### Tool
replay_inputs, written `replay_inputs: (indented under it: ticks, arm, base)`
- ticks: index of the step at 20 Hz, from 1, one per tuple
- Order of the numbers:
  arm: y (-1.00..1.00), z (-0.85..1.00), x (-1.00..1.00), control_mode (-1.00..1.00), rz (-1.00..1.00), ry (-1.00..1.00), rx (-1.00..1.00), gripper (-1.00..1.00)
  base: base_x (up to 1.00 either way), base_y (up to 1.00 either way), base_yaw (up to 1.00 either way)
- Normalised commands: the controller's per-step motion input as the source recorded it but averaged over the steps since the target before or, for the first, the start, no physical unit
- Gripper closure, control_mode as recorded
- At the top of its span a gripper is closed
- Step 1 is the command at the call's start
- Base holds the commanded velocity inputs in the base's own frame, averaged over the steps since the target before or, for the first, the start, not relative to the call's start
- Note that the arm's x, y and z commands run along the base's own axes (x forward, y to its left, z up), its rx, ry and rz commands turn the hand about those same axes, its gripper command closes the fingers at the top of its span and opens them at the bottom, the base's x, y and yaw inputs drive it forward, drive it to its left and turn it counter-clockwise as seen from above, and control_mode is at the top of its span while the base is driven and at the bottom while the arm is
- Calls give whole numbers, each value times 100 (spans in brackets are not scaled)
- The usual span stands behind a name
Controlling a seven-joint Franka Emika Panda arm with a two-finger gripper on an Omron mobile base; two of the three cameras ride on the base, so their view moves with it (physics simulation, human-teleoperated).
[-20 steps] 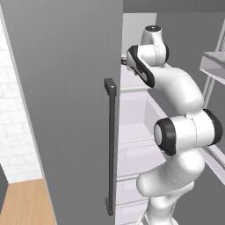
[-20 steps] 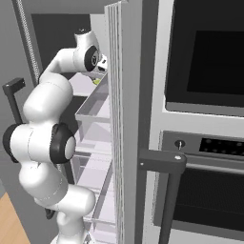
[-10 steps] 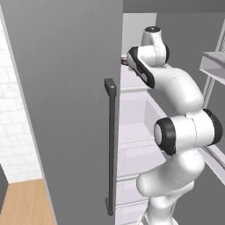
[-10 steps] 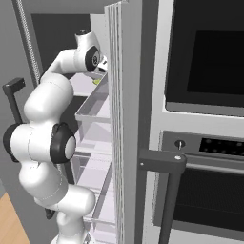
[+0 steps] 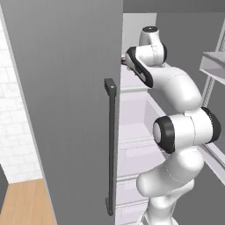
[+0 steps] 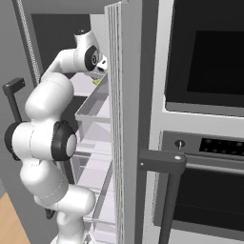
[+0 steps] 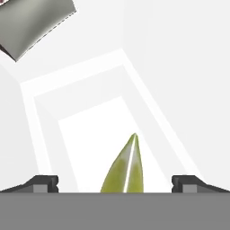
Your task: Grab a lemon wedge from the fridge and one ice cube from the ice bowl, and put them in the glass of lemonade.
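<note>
White shelves line the inside of the grey fridge [image 5: 66, 88], its doors swung open beside a black wall oven [image 6: 205, 95] in a simulated kitchen with wood flooring [image 5: 26, 202]. On an upper fridge shelf [image 7: 99, 134] lies the lemon wedge [image 7: 126, 168], a yellow-green sliver pointing away from the hand, squarely between the two dark fingertips [image 7: 42, 183]. The gripper [image 7: 121, 185] has its jaws spread wide apart on either side of the wedge, not touching it. A greyish object [image 7: 31, 24] sits deeper on the shelf. Compared with half a second earlier, the arm's pose inside the fridge looks nearly unchanged.
</note>
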Motion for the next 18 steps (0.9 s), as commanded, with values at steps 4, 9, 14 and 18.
replay_inputs:
  ticks: [4,9,14,18]
  arm:
    - [2,-11,0,-100,0,1,0,-100]
    - [0,-16,-3,-100,0,6,0,-100]
    - [0,-10,0,-100,0,5,0,100]
    - [0,-2,0,-100,0,6,0,100]
  base:
    - [0,0,0]
    - [0,0,0]
    - [0,0,0]
    - [0,0,0]
